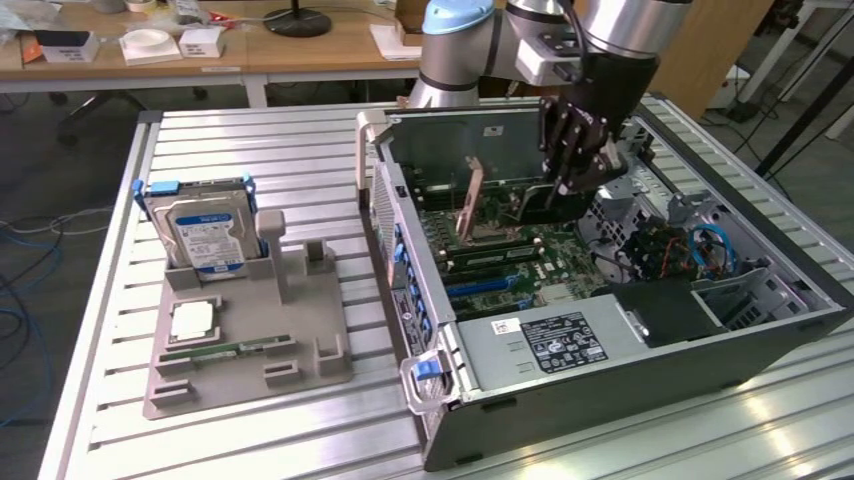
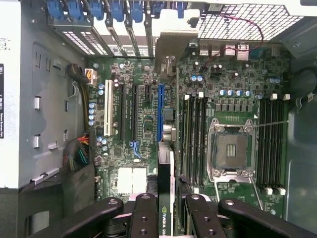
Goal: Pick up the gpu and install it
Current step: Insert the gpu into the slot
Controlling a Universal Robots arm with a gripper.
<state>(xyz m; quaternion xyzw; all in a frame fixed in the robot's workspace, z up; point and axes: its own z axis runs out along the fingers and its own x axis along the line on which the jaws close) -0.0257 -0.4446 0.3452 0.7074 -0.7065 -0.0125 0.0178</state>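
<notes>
My gripper (image 1: 567, 192) reaches down into the open computer case (image 1: 747, 350) and is shut on the gpu (image 1: 470, 205). The card stands on edge over the motherboard (image 1: 534, 265), its brownish-copper side facing the exterior view's left. In the wrist view the gpu (image 2: 166, 198) runs edge-on from between my black fingers (image 2: 143, 213) toward the case's rear slots. Its pale metal bracket (image 2: 172, 49) sits close to the blue slot clips (image 2: 116, 10). It lines up beside the blue expansion slot (image 2: 160, 111); I cannot tell whether it touches the slot.
On the exterior view's left, a grey holder (image 1: 247, 360) carries a silver hard drive (image 1: 200, 235) and a slim green memory stick (image 1: 240, 348). Inside the case are the power supply (image 1: 554, 340), the CPU socket (image 2: 230, 148) and memory slots (image 2: 193, 139).
</notes>
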